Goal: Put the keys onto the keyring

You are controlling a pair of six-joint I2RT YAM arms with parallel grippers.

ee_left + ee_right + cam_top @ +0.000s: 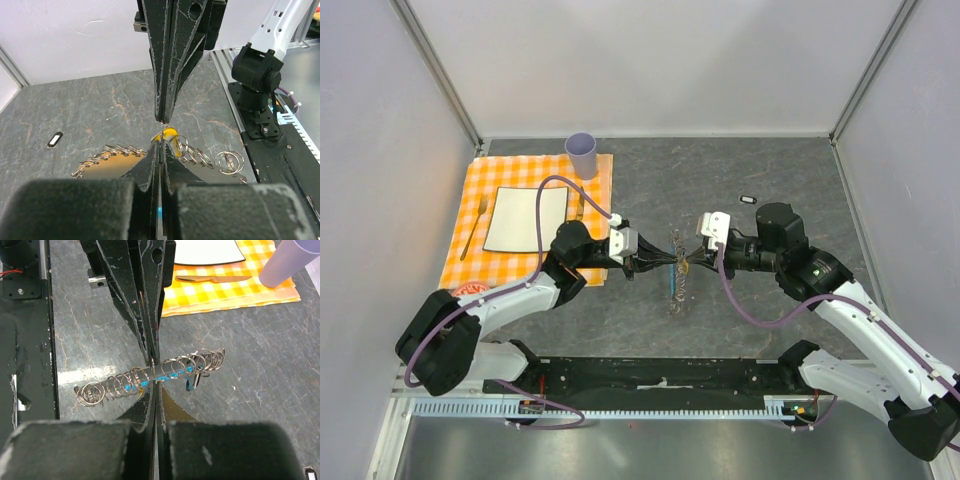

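Note:
The keyring, a flat strip with a row of metal wire rings along its edge and some blue on it, is held above the table between both grippers. In the right wrist view the keyring stretches across the frame. My left gripper is shut on the keyring from one side. My right gripper is shut on it from the other, tip to tip with the left. The yellow-orange key sits at the keyring right where the tips meet; I cannot tell whether a finger pinches it. A black key with a white centre lies on the table beyond the right gripper and also shows in the left wrist view.
An orange checked placemat at the back left holds a white plate, a fork, a knife and a lilac cup. Grey walls enclose the table. The arms' black base rail runs along the near edge.

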